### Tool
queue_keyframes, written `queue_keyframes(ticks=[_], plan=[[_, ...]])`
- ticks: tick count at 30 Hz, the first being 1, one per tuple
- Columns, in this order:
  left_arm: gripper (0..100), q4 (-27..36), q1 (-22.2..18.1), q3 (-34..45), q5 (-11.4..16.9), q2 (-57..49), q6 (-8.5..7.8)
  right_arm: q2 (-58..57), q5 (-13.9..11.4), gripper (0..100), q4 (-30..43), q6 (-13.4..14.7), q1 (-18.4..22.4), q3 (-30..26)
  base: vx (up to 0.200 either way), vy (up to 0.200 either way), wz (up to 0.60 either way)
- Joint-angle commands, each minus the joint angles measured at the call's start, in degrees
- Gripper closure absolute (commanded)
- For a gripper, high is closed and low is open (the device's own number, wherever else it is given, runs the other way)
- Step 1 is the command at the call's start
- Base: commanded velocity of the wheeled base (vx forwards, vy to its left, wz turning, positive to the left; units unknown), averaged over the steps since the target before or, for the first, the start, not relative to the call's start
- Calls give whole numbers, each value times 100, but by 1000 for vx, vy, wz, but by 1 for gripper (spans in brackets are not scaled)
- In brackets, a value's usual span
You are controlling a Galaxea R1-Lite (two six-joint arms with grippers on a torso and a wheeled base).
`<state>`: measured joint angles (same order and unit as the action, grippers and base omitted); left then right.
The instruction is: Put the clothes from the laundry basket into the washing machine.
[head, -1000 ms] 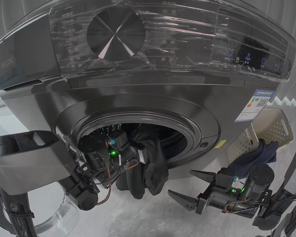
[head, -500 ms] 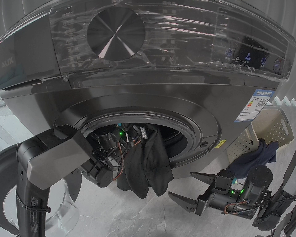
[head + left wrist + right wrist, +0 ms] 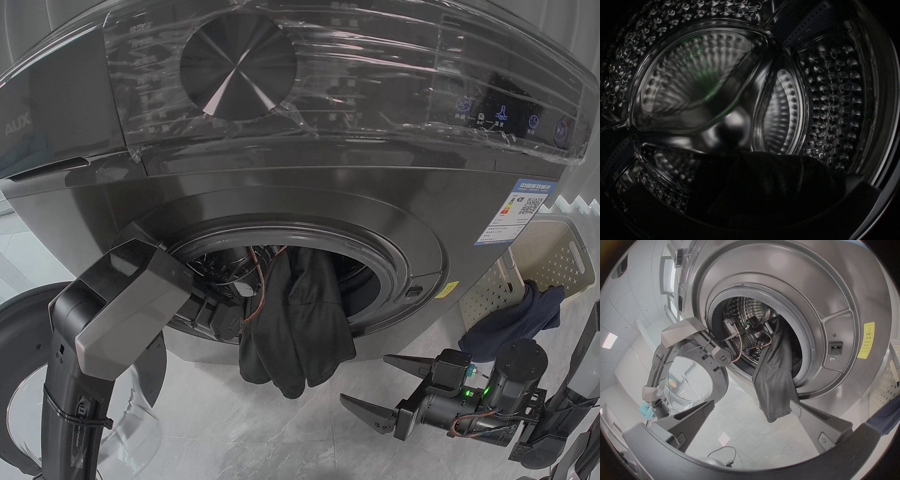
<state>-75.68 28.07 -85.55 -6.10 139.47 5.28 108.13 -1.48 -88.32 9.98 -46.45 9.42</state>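
Note:
The dark grey washing machine (image 3: 350, 206) stands with its round opening uncovered. A black garment (image 3: 300, 325) hangs over the opening's lower rim, half inside the drum and half dangling toward the floor; it also shows as the black garment (image 3: 773, 377) and as a dark cloth fold (image 3: 768, 187) low in the drum. My left arm (image 3: 119, 306) goes through the opening, its wrist (image 3: 747, 333) deep inside beside the garment's top. My right gripper (image 3: 365, 378) hovers open and empty above the floor, right of the garment. A navy garment (image 3: 519, 319) hangs from the beige laundry basket (image 3: 556, 250).
The machine's glass door (image 3: 25, 375) is swung open at the left, behind my left arm. The laundry basket stands against the machine's right side. Grey tiled floor (image 3: 250, 437) lies free below the opening. The perforated steel drum wall (image 3: 837, 103) surrounds the left wrist camera.
My left arm has pushed deeper into the drum, carrying the black garment's top farther in. The right gripper has sunk slightly and stays open.

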Motion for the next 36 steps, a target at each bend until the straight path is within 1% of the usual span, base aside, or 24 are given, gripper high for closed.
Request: queue_keyframes(ticks=[1, 7, 8, 12, 16, 17, 18, 20, 21, 23, 28, 31, 34, 35, 36], plan=[[100, 168, -109, -445, -85, 150, 8, 59, -2, 0, -1, 4, -5, -2, 0, 0, 0], [100, 168, -100, -199, -146, 168, -1, 85, -2, 0, -1, 4, 4, 7, 0, 0, 0], [0, 159, -92, -111, -146, 168, -1, 85, -2, 0, -1, 4, 4, 7, 0, 0, 0], [0, 176, -39, 346, -129, 89, -1, 77, -2, 0, -1, 4, 13, 16, 0, 0, 0], [0, 431, 93, 1041, -23, -254, -1, 68, -2, 0, -10, 4, 30, 16, 0, 0, 0], [0, 440, 102, 1058, -14, -263, -1, 68, -11, 0, -1, 4, 30, 16, 0, 0, 0], [0, 519, 181, 1313, 91, -403, -1, 50, -11, 0, -10, -5, 48, 16, 0, 0, 0], [0, 581, 234, 1463, 161, -509, -1, 41, -11, 0, -10, -5, 48, 16, 0, 0, 0], [0, 712, 313, 1682, 267, -667, -1, 33, -11, 0, -10, -5, 48, 16, 0, 0, 0], [0, 897, 383, 1902, 390, -816, -9, 33, -2, 0, -10, -5, 39, 16, 0, 0, 0], [0, 1196, 524, 2394, 618, -887, -18, 33, -11, 0, -10, -5, 22, 33, 0, 0, 0], [0, 1249, 559, 2544, 689, -729, -62, 24, -11, 0, -10, -5, 13, 51, 0, 0, 0], [0, 1205, 497, 2500, 689, -474, -194, 24, -11, 0, -10, -5, 4, 51, 0, 0, 0], [100, 1213, 497, 2482, 697, -447, -211, 15, -11, 0, -10, -5, 4, 60, 0, 0, 0], [100, 1213, 488, 2456, 697, -430, -211, 15, -11, 0, -10, -5, 13, 68, 0, 0, 0]])
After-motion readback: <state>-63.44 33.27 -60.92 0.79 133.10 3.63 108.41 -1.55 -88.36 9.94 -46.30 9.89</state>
